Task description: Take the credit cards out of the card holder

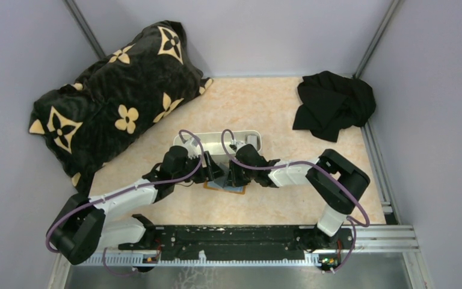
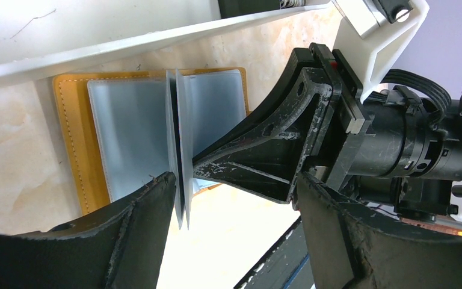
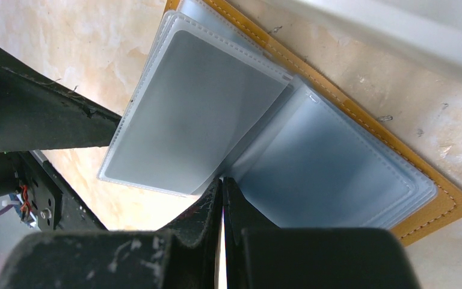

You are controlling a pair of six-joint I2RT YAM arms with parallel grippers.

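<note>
The left gripper [image 2: 233,180] has its fingers apart, astride the upright clear sleeves [image 2: 177,132]. The right gripper [image 3: 221,183] has its fingers pressed together, tip at the sleeves' fold. The holder [image 2: 75,138] lies open on the table [image 2: 12,150], just before the white tray [image 2: 126,45].

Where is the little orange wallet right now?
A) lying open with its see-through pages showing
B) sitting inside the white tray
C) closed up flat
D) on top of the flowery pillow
A: the card holder lies spread open on the table, outside the white tray, with its clear sleeves fanned out over the orange-tan cover.
</note>
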